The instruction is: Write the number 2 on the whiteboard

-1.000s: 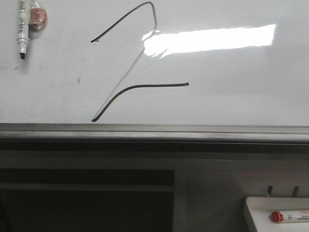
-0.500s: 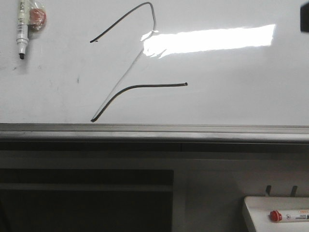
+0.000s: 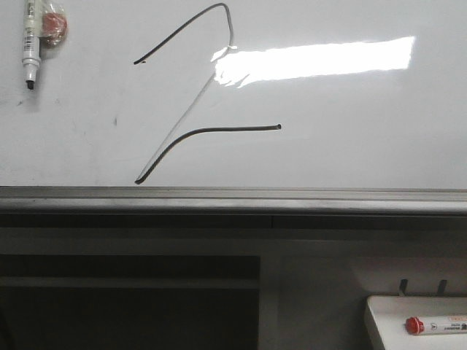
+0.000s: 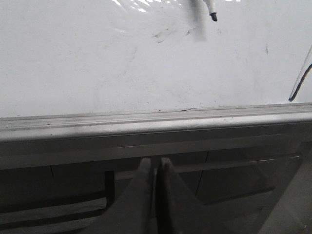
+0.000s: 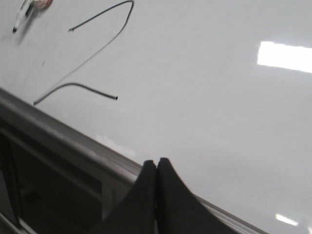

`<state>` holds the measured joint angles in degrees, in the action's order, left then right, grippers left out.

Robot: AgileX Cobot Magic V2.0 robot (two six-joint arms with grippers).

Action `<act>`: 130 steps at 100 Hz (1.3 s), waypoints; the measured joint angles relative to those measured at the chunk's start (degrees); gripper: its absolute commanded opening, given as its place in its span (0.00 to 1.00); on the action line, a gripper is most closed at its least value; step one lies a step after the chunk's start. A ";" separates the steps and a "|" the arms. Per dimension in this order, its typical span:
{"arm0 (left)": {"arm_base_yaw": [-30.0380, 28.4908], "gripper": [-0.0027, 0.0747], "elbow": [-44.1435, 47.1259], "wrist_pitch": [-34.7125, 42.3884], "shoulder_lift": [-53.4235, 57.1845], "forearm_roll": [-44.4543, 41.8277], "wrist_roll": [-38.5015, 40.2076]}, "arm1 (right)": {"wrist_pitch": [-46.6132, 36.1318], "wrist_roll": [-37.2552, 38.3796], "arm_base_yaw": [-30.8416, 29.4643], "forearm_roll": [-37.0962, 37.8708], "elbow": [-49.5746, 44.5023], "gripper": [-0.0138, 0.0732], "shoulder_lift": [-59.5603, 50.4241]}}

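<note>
The whiteboard point(image 3: 350, 146) fills the upper front view, with a bright glare and a grey ledge point(image 3: 233, 195) along its bottom. The number 2 point(image 3: 233, 129) is drawn on it in thin dark line: hooked top, faint diagonal, curved base. It also shows in the right wrist view point(image 5: 80, 84), and its lower corner shows in the left wrist view point(image 4: 297, 87). My left gripper point(image 4: 155, 163) is shut and empty, below the ledge. My right gripper point(image 5: 156, 162) is shut and empty, in front of the ledge, right of the 2. Neither gripper shows in the front view.
A marker point(image 3: 30, 44) hangs on the board at top left beside a small reddish thing point(image 3: 55, 25); its tip shows in the left wrist view point(image 4: 213, 17). A white tray point(image 3: 387, 313) at lower right holds a red-capped marker point(image 3: 438, 325). Dark shelving lies below the ledge.
A dark shape at the front view's top right edge half a second ago is gone now. The whole front view has shifted a few pixels left. The 2 looks unchanged.
</note>
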<state>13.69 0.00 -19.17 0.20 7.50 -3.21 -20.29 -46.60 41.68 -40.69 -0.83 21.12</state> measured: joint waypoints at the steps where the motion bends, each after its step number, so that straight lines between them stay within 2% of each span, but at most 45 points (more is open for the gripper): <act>1: 0.00 0.01 0.00 0.00 0.00 0.00 0.00 | -0.35 2.40 -0.03 0.65 0.00 0.08 0.04; 12: 0.00 0.01 0.00 -0.09 0.00 0.00 0.00 | -1.15 18.32 -3.64 10.19 0.00 0.08 -0.39; 28: 0.00 0.01 0.00 -0.09 0.00 0.00 0.00 | 1.50 25.97 -14.78 24.69 0.00 0.08 -0.53; 34: 0.00 0.01 0.00 -0.09 0.00 0.00 0.00 | 3.89 31.08 -19.00 30.58 0.00 0.08 -1.12; 45: 0.00 0.01 0.00 -0.09 0.00 0.00 0.00 | 10.98 42.59 -23.66 39.57 0.00 0.08 -3.67; 54: 0.00 0.01 0.00 -0.09 0.00 0.00 0.10 | 17.27 47.41 -25.52 43.33 0.00 0.08 -7.26; 80: 0.00 0.01 0.00 -0.09 0.00 0.00 0.10 | 37.88 49.52 -26.35 44.90 0.00 0.08 -20.34; 130: 0.00 0.01 0.00 -0.09 0.00 0.00 0.10 | 38.37 49.76 -26.57 44.94 0.00 0.08 -21.63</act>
<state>13.69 0.00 -19.26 0.20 7.50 -3.11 18.09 3.16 15.10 4.25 -0.83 -0.51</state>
